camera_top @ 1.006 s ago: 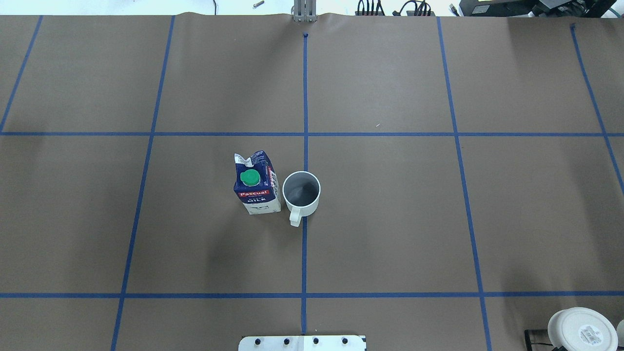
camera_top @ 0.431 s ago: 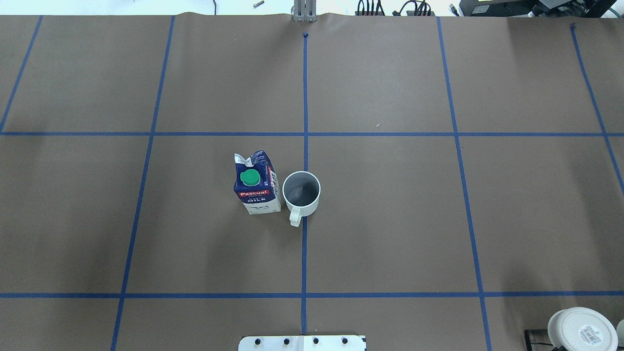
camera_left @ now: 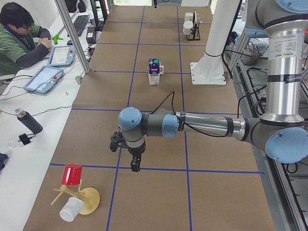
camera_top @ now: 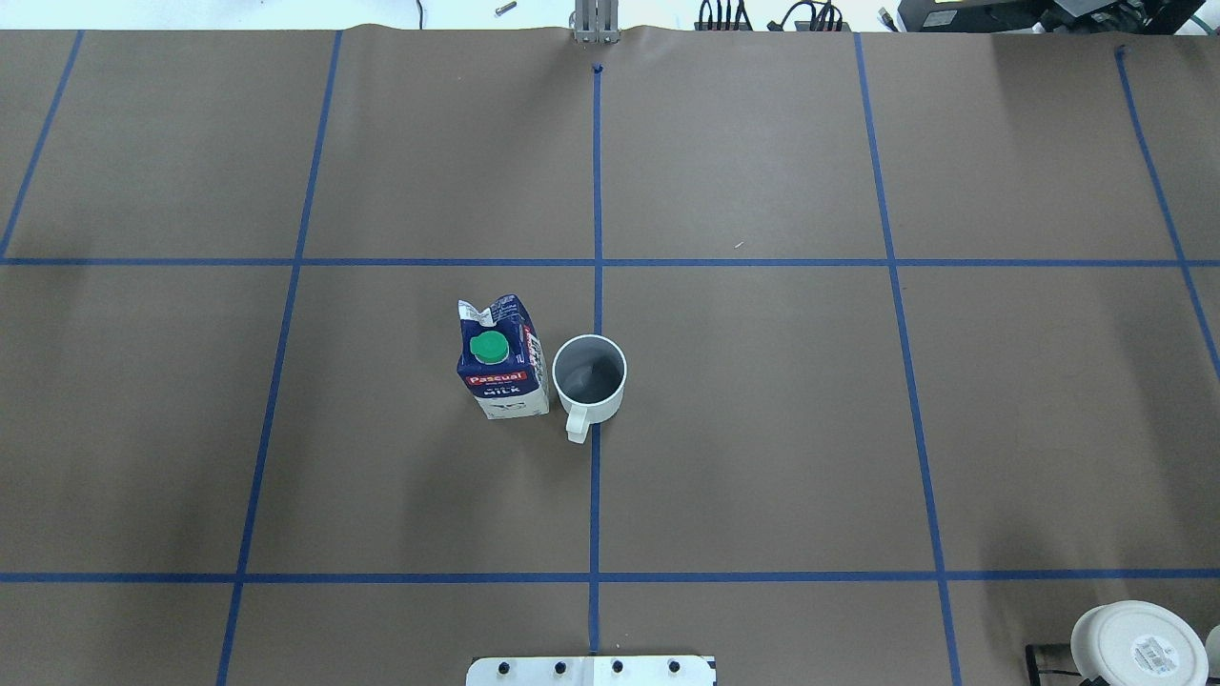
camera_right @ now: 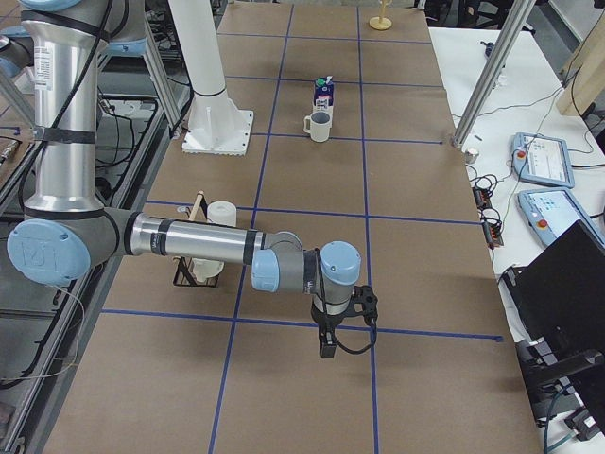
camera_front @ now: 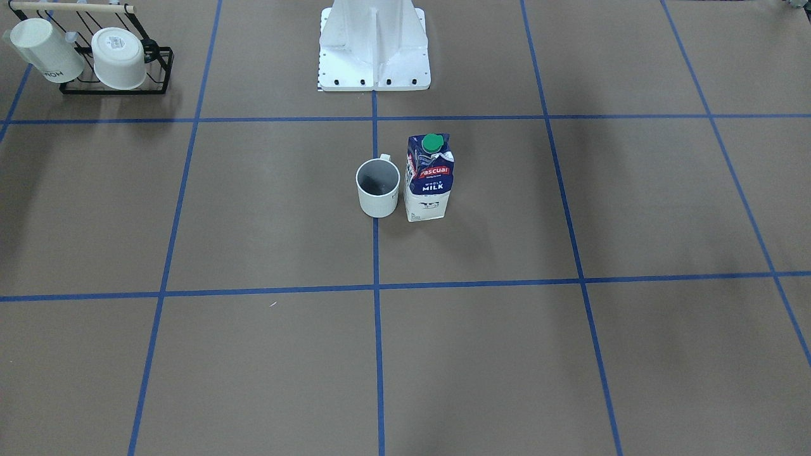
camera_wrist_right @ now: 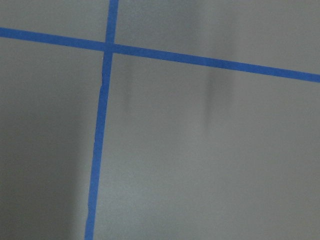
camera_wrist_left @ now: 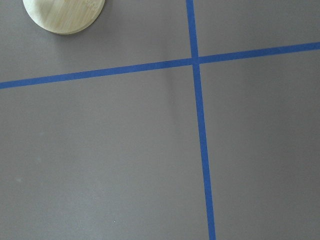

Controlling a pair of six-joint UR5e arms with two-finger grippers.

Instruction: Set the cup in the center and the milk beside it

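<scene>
The white cup point(camera_top: 589, 372) with a dark grey inside stands upright on the centre blue tape line, handle towards the robot; it also shows in the front view point(camera_front: 378, 183). The milk point(camera_top: 500, 367), a navy and white carton with a green cap, stands upright right beside it point(camera_front: 429, 180), on the robot's left. Both arms are far off at the table's ends. The left gripper point(camera_left: 136, 166) shows only in the exterior left view, and the right gripper point(camera_right: 327, 348) in the exterior right view and, far off, at the top edge of the exterior left view. Each points down over bare paper; I cannot tell if either is open or shut.
A black rack with white cups point(camera_front: 95, 54) stands at the robot's right near corner point(camera_top: 1134, 643). A wooden stand with a red cup point(camera_left: 72, 175) is at the left end, its base in the left wrist view point(camera_wrist_left: 64, 14). The robot's white base point(camera_front: 374, 44) is at the table's near edge. An operator point(camera_left: 19, 38) sits at the side bench.
</scene>
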